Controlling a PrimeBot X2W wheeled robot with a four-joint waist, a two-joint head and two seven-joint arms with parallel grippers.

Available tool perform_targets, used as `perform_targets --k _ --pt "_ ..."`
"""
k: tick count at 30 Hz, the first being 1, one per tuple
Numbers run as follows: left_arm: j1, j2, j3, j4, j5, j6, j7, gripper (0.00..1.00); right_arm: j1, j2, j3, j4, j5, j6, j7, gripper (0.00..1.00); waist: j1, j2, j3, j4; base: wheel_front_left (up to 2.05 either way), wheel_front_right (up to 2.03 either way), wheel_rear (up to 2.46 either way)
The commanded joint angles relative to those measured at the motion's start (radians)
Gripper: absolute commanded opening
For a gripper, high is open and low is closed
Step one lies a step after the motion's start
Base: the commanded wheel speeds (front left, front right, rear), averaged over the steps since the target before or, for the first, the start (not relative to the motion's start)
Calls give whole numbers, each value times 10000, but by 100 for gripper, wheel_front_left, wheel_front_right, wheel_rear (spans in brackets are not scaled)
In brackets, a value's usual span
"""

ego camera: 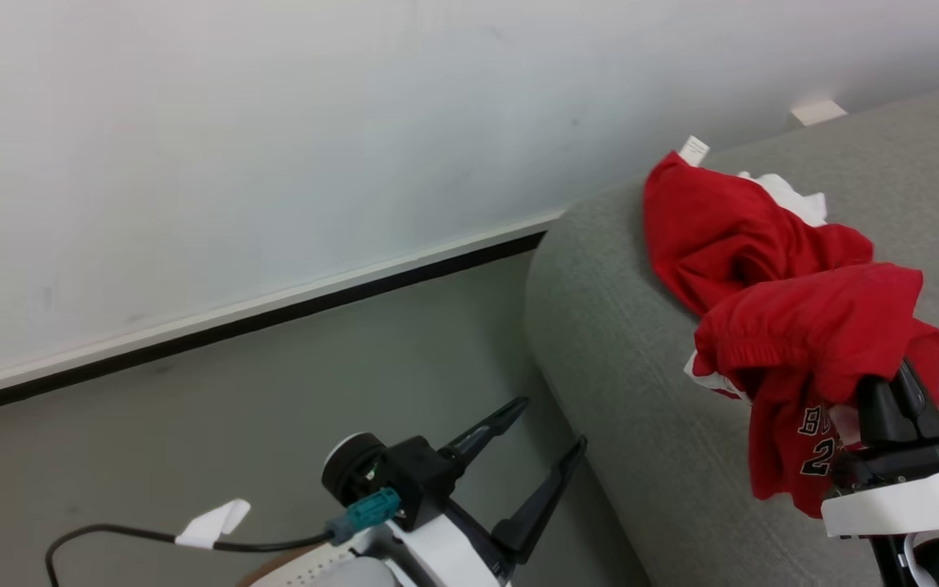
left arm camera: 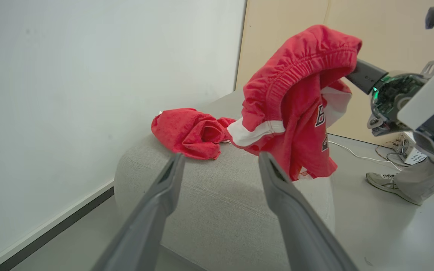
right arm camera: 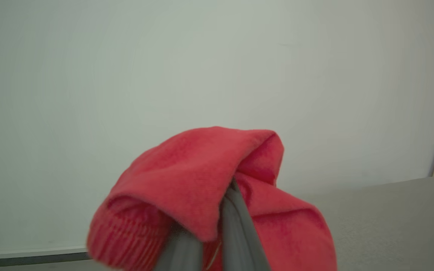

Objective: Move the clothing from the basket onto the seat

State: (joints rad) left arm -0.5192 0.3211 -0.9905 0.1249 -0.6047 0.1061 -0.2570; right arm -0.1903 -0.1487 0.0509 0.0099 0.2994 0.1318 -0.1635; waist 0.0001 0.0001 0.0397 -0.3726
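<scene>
Right gripper (ego camera: 897, 399) at the lower right of the head view, jaws pressed together on a fold of the red garment with white trim (ego camera: 812, 334). Holds it up by the gathered waistband, as seen from the left wrist (left arm camera: 296, 105). Drapes down from there in bunched folds, with a white band and dark lettering on the side. Hangs over the near rounded edge of the seat (ego camera: 624, 342); cannot tell whether the lower hem touches the grey fabric. From the right wrist, the same red cloth (right arm camera: 187, 177) folded over the two closed fingers (right arm camera: 236, 229).

Behind it, flat on the seat top (left arm camera: 209, 195): the plain red garment (ego camera: 722, 228), crumpled, with a small white tag (ego camera: 694, 149) at its far end. Lies just beside the held piece; cannot tell whether the two touch.

Left gripper (ego camera: 551, 422) low in the head view, over the floor (ego camera: 274, 391) and beside the seat's edge. Jaws spread wide, holding nothing, pointing toward the seat.

At the bottom edge below that arm, a sliver of the basket (ego camera: 315, 573), white and perforated. Nearby, a black cable (ego camera: 111, 534) with a white tape flag.

In the left wrist view, a person's shoe (left arm camera: 384, 180) on the floor past the seat.
</scene>
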Motion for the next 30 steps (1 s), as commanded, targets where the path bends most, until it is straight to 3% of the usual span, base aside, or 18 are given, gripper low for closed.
perform_targets --k 1,8,14,16,23,30 --pt "104 -20 11 19 203 -37 -58 100 102 44 -90 -131 -27 -23 41 0 -1 -1 171 -303 0 0 0" --pt "-290 -116 9 -82 542 -198 -69 100 -392 -240 -1062 -583 -274 -23 295 0 -1 -1 733 -180 0 0 0" --pt "-803 75 45 -232 754 -398 29 100 -1660 -762 -2259 -612 -166 -23 845 0 -1 -1 1795 381 0 0 0" --pt "-964 88 13 -254 813 -430 69 100 -1948 -1222 -2648 -385 -268 -24 1065 0 -1 -1 2118 691 0 0 0" --pt "-1405 588 255 -486 874 -482 209 100 -3034 -2503 -3799 1222 -187 -24 1334 0 -1 -1 3381 1543 0 0 0" --pt "-1837 1000 482 -838 916 -547 340 100 -3878 -3520 -3884 3328 -857 -24 1501 0 -1 -1 4789 2108 0 0 0"
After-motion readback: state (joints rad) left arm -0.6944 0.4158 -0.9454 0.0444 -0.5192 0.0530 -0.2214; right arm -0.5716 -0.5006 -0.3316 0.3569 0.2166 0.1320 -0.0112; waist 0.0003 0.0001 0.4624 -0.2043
